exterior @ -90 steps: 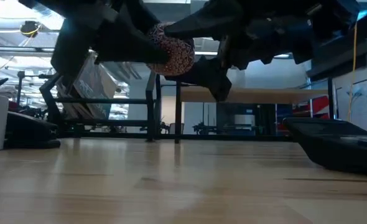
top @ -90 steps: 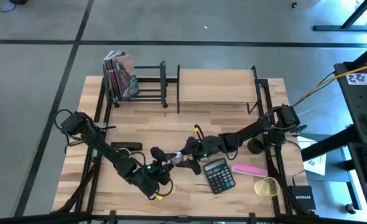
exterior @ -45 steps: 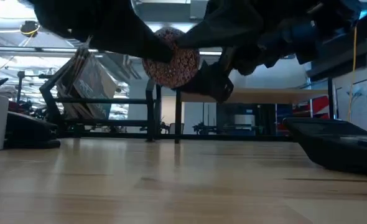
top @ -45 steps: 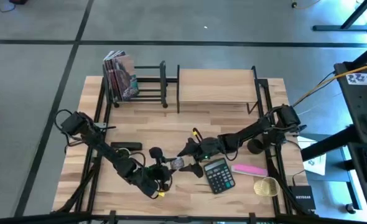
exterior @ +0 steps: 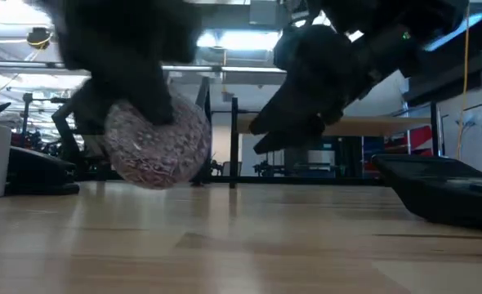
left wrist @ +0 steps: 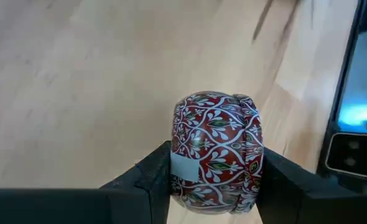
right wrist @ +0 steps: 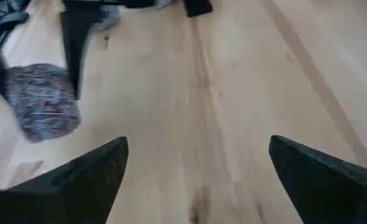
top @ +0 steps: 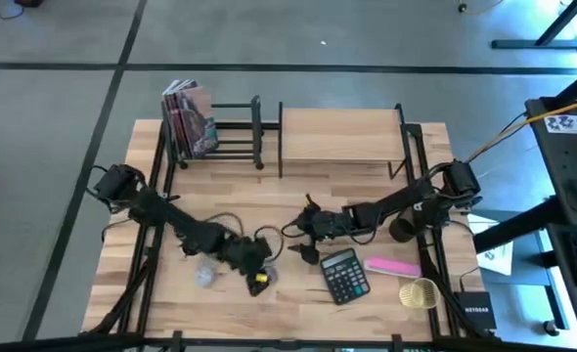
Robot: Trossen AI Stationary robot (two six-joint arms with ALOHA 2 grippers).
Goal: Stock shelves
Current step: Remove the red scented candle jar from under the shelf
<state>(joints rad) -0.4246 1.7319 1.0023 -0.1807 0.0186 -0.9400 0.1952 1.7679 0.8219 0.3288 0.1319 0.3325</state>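
wooden tabletop (top: 269, 200) carries both shelves at 12 o'clock: book rack (top: 232, 130), board shelf (top: 339, 135). left gripper (left wrist: 216, 180) clamps a patterned tin (left wrist: 217, 151) near centre. right gripper (right wrist: 196, 165) hovers unclenched, at 3 o'clock of it.

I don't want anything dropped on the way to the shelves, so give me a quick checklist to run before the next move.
1. Left tool grips the patterned tin: ok, a finger presses each side.
2. Right tool out of the way: ok, open, holding nothing, apart from the tin.
3. Tin lifted off the tabletop: cannot tell; in the low view it sits very low.
4. Room on the board shelf: ok, nothing shows on its top board.
5. Room in the book rack: ok, books fill only one end.
6. Tin's lid seated: cannot tell.
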